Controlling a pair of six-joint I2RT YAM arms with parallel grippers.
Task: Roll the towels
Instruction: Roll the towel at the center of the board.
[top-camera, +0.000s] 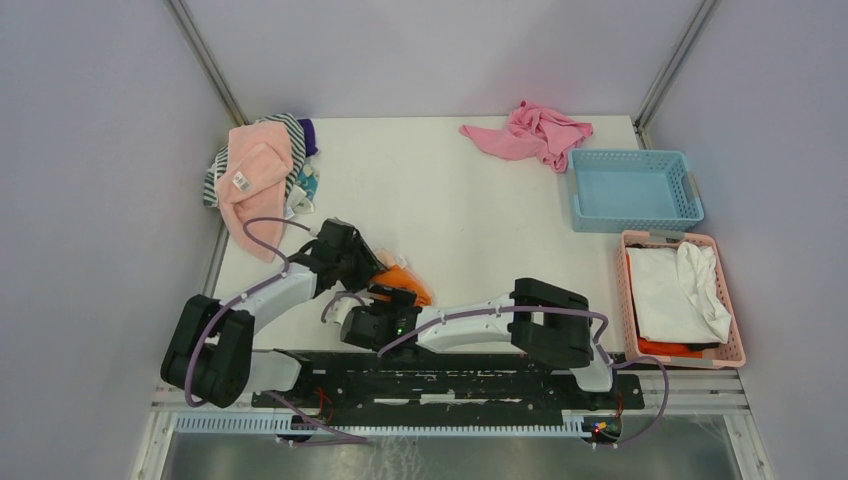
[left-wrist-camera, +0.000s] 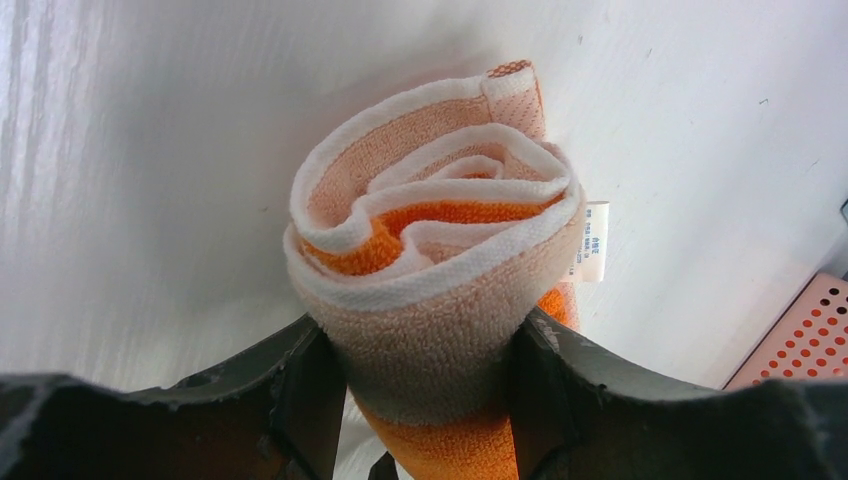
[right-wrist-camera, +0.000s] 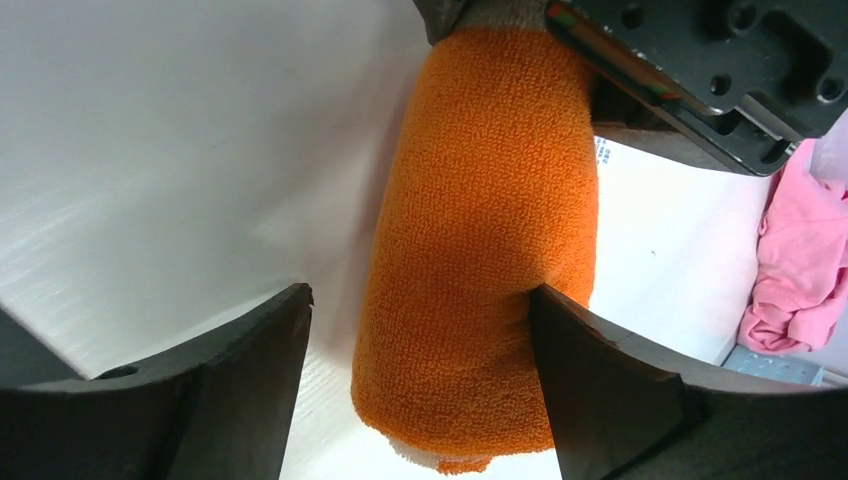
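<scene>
The orange towel (top-camera: 407, 284) is rolled into a tight roll near the table's front. In the left wrist view its spiral end (left-wrist-camera: 430, 220) shows orange, white and peach layers with a white label. My left gripper (left-wrist-camera: 425, 355) is shut on this roll, both fingers pressing its sides. My right gripper (right-wrist-camera: 420, 310) is open around the roll's other end (right-wrist-camera: 480, 250); its right finger touches the cloth and its left finger (right-wrist-camera: 250, 350) stands apart. The pale pink towel (top-camera: 255, 168) with a white label lies crumpled at the far left.
A striped cloth and small items lie under the pale pink towel (top-camera: 300, 140). A brighter pink cloth (top-camera: 530, 132) lies at the back, also in the right wrist view (right-wrist-camera: 800, 250). A blue basket (top-camera: 632, 188) and a pink basket (top-camera: 722, 300) holding white cloth stand at the right.
</scene>
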